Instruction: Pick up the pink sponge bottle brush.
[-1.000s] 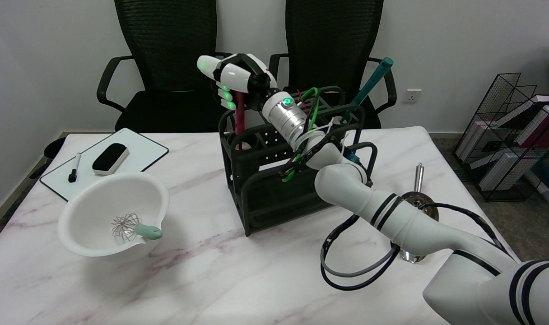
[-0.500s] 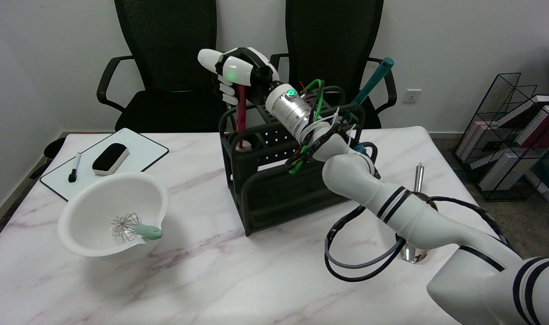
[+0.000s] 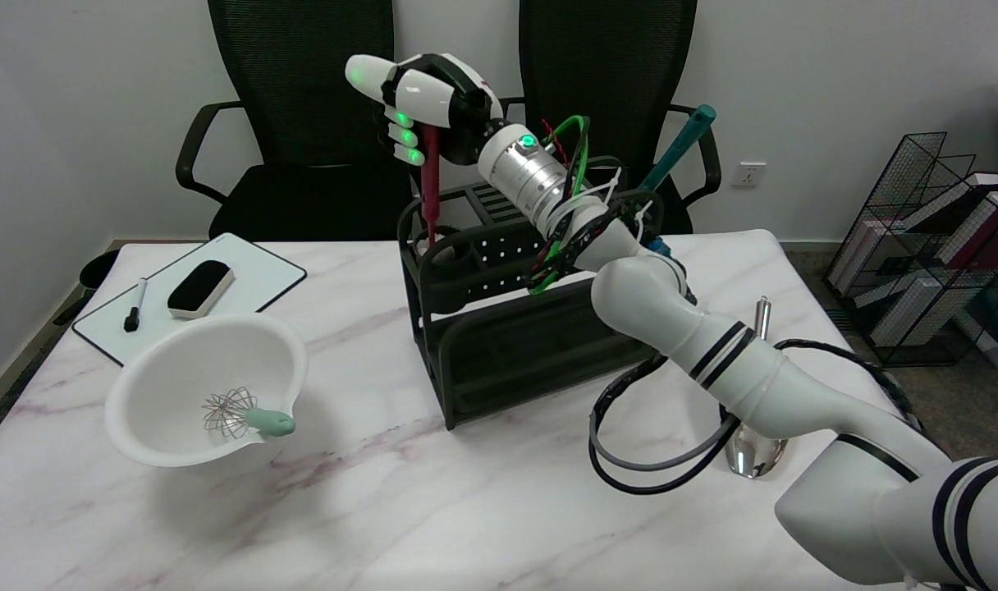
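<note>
On the marble surface (image 3: 368, 509) stands a black rack (image 3: 499, 328). Above its far-left cup, the right hand (image 3: 413, 98) is clenched around the brush's (image 3: 430, 185) red handle, sponge end still inside. It looks light and stiff-handled with a soft head; gripping high on the handle suits.

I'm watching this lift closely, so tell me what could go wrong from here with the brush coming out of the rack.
The brush hangs from the right hand with its lower end seemingly still in the black rack, so it might catch the rim. The grip sits at the handle's top, so the brush may swing or slip.
</note>
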